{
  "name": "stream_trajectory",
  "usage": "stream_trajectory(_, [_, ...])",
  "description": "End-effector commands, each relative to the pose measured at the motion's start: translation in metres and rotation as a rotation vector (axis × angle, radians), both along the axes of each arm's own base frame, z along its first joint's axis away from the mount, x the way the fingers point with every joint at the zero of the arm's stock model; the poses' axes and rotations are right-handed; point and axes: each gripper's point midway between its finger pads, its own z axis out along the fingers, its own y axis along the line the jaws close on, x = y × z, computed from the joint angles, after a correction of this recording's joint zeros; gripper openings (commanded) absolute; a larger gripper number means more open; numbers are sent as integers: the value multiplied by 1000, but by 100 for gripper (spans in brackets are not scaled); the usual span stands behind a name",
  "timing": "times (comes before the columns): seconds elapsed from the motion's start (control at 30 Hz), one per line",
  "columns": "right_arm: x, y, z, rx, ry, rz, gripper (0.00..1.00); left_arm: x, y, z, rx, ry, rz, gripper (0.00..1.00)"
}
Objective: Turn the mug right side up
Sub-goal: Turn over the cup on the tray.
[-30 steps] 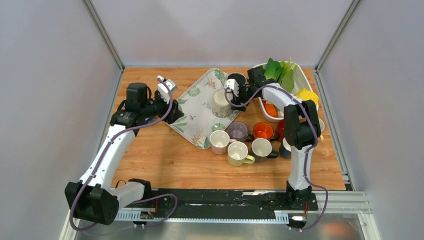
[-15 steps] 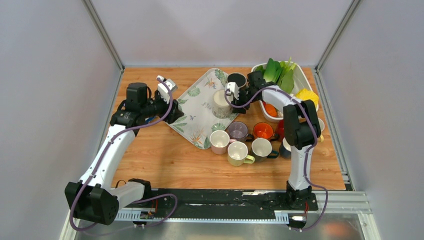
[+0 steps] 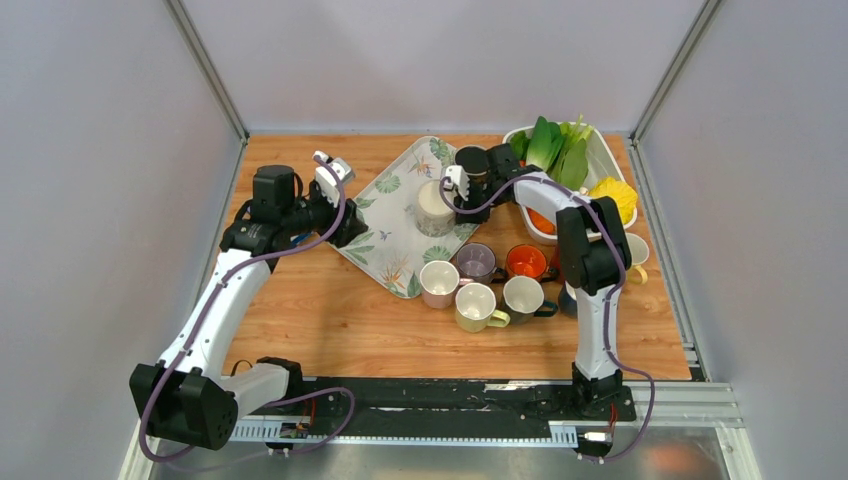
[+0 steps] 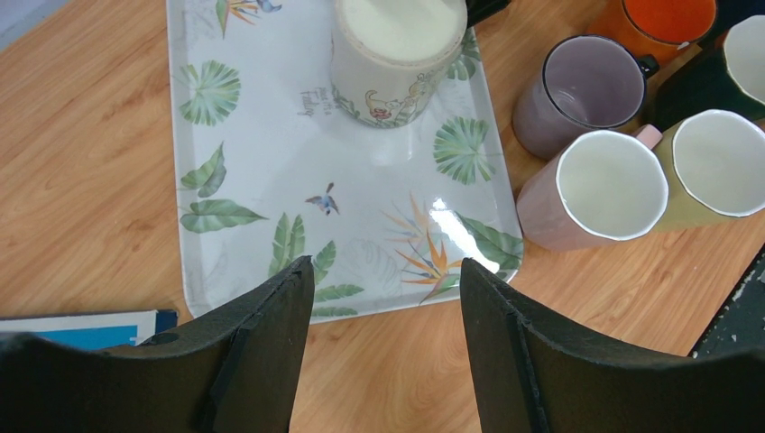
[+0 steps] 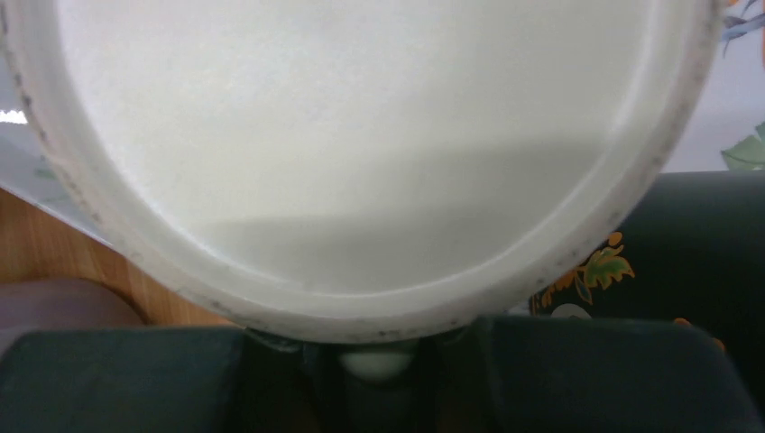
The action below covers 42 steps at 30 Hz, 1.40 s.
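A cream mug (image 3: 432, 206) with small prints stands upside down on the leaf-patterned tray (image 3: 392, 222), its flat base facing up. My right gripper (image 3: 456, 190) is at the mug's right side, shut on its handle. In the right wrist view the mug's base (image 5: 361, 135) fills the frame, and a pale bit of handle sits pinched in my right gripper (image 5: 374, 363). My left gripper (image 4: 379, 316) is open and holds nothing, over the wood just off the tray's (image 4: 271, 135) near-left edge. In that view the mug (image 4: 397, 54) is at the top.
Several upright mugs cluster right of the tray: pink (image 3: 438, 283), yellow-green (image 3: 476, 305), purple (image 3: 475, 262), orange (image 3: 526, 262). A black mug (image 3: 473, 160) stands just behind my right gripper. A white basin (image 3: 603, 160) with greens sits at the back right. Walls enclose both sides.
My right gripper has moved left to the upside-down mug and shut on its handle, nudging the mug slightly left. The left arm has not moved.
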Motion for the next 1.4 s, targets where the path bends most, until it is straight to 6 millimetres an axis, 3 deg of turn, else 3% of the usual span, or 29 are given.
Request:
stream_trajectory(0.0, [10, 12, 23, 49, -52, 3, 4, 2, -3, 7, -4, -51, -39, 68])
stream_trajectory(0.2, [4, 32, 84, 214, 6, -35, 0, 12, -1, 7, 36, -129, -46, 67])
stream_trajectory(0.5, [-42, 66, 186, 562, 307, -5, 0, 27, -11, 26, 235, -629, -133, 70])
stream_trajectory(0.67, [-70, 73, 224, 726, 509, 56, 0, 32, -19, 34, 353, -882, -165, 70])
stream_trajectory(0.83, [-103, 69, 222, 702, 778, 73, 9, 37, -24, 43, 461, -1102, -137, 71])
stream_trajectory(0.93, [-114, 66, 216, 664, 896, 63, 8, 41, -27, 55, 488, -1179, -104, 71])
stream_trajectory(1.1, [-120, 64, 214, 653, 909, 77, 2, 46, -33, 65, 533, -1288, -87, 71])
stream_trajectory(1.37, [-126, 72, 215, 637, 914, 114, 0, 45, -56, 59, 544, -1358, -170, 70])
